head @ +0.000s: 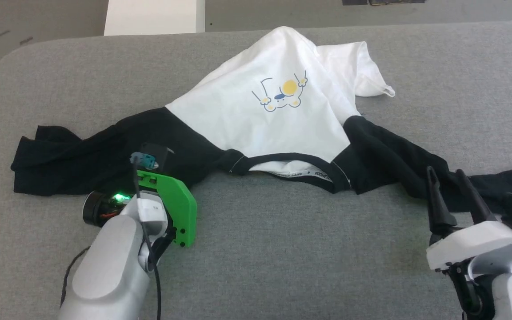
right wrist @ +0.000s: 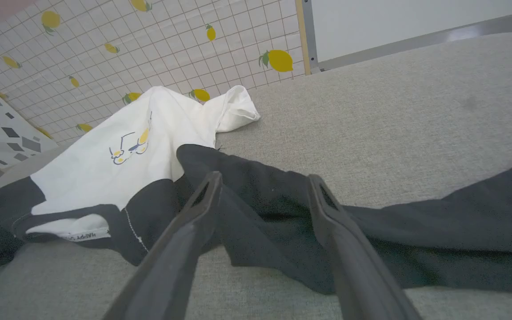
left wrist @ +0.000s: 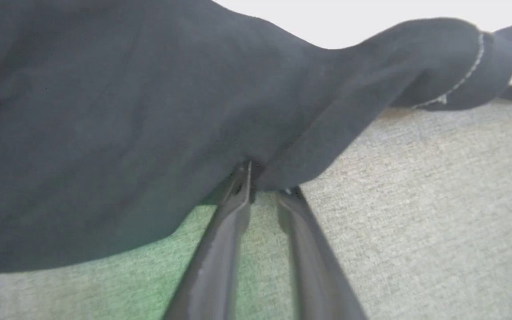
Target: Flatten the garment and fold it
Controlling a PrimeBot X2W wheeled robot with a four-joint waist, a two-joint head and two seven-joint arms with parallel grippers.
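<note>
The left gripper [left wrist: 268,183] has its two fingers pressed close together on a fold of black cloth at the lower edge of the garment [head: 238,111]; the cloth rises from the fingertips and hangs a little off the grey fabric-covered table [head: 282,249], with a green glow on the surface under it. From the head, that wrist carries a green bracket [head: 177,201] and a lit green lamp [head: 120,197], and it sits at the black shoulder on the robot's left, nearer the table's front edge than its back.

The right gripper [head: 445,171] stands spread, its fingers well apart and holding nothing. It points at the black sleeve [right wrist: 282,209] on the robot's right, and its fingertips are over the middle stretch of that sleeve.

The garment lies across the middle of the table. Its collar [head: 282,156] faces the front edge, and the white neck tape [head: 300,174] with small lettering shows inside it. One black sleeve [head: 56,160] stretches toward the left edge and the other runs toward the right edge. The white body is bunched and peaked toward the back edge, and a small cartoon print [head: 282,93] with a yellow disc is on it.

Beyond the back edge stands a white block [head: 154,17]. The right wrist view shows a tiled wall [right wrist: 149,40] patterned with lemons.
</note>
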